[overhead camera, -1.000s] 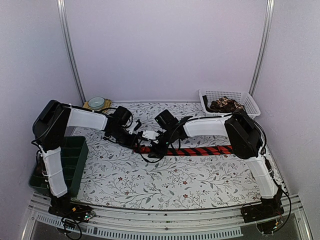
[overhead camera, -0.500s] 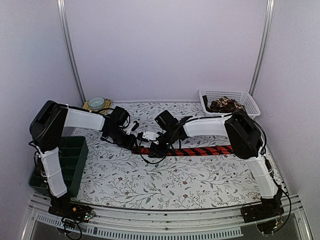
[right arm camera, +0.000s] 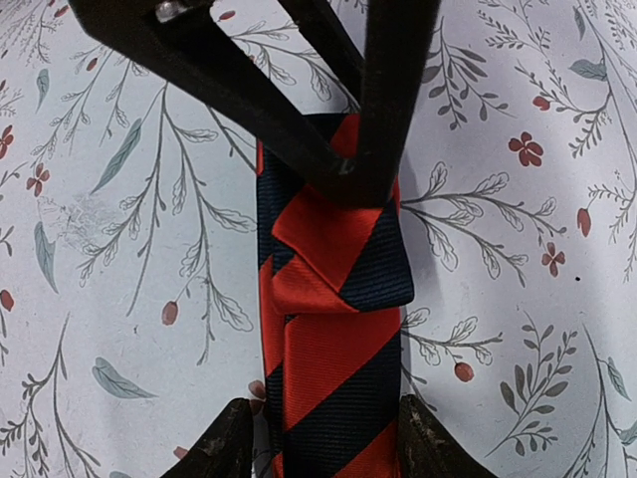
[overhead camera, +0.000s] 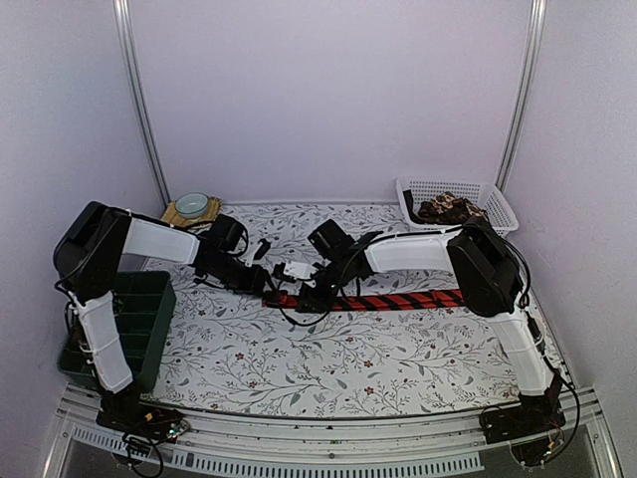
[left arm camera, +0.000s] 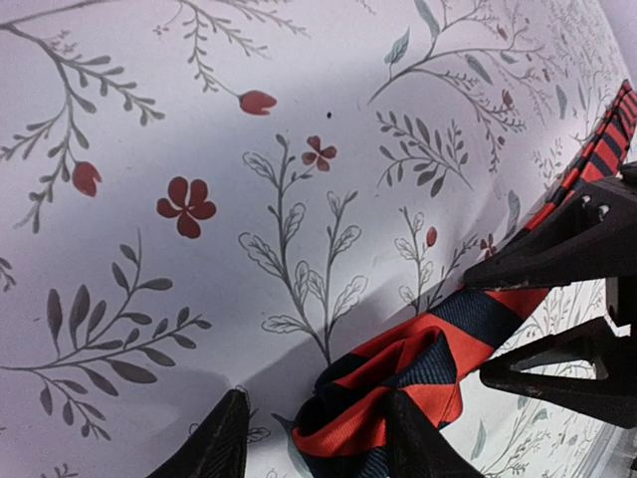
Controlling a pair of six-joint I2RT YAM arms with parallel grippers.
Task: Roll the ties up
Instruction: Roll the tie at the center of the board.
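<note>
- Green compartment tray [overhead camera: 151,299] sits at the near left, beside the left arm's base.
- Mid-table, the red tie with dark diagonal stripes [overhead camera: 398,300] lies flat on the floral cloth [overhead camera: 249,349]. It runs rightward from the centre. Its left end is folded over itself into a first loose turn, where both grippers meet.
- The right gripper [right arm camera: 323,403] has drawn its fingers in over the last second. They now sit against the tie's two edges just behind the fold. Whether they pinch the fabric or merely flank it, I cannot tell.
- The left gripper [left arm camera: 317,398] has loosened to roughly half open, and its arm has eased back to the left. The fold lies between its fingers, with bare cloth showing beside one of them, so it grips nothing.
- My reading is a hand-over: the right steadies the fold while the left readies a fresh grip. The roll is barely begun, and the loose turn could spring open.
- Far right, a white basket [overhead camera: 498,204] holds a bundled brown-patterned tie [overhead camera: 448,209].
</note>
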